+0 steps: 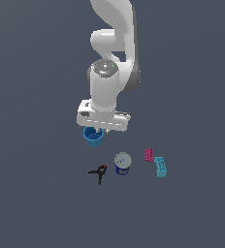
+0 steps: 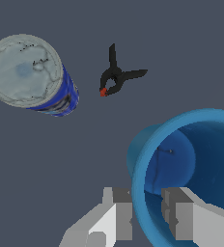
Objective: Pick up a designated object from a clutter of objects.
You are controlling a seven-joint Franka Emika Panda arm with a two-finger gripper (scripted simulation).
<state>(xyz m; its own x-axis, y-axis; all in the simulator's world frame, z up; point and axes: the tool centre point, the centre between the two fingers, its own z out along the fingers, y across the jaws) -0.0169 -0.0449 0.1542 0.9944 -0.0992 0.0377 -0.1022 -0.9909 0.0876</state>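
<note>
End effector (image 2: 147,217) pinches the cup (image 2: 191,169) wall, one finger inside, clear of the can (image 2: 29,75) beside it.

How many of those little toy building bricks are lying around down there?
2. A small magenta plastic brick and a larger cyan plastic brick lie close together at the exterior view's right, beyond the silver-topped blue can. The arm might hide others.

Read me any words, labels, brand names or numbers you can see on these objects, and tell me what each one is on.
None can be read.
Blue can: dark patterning on its side wall, too blurred to read.
Blue cup: plain, no marks.
Black clamp: no text.
Magenta brick and cyan brick: too small to show any marks.
</note>
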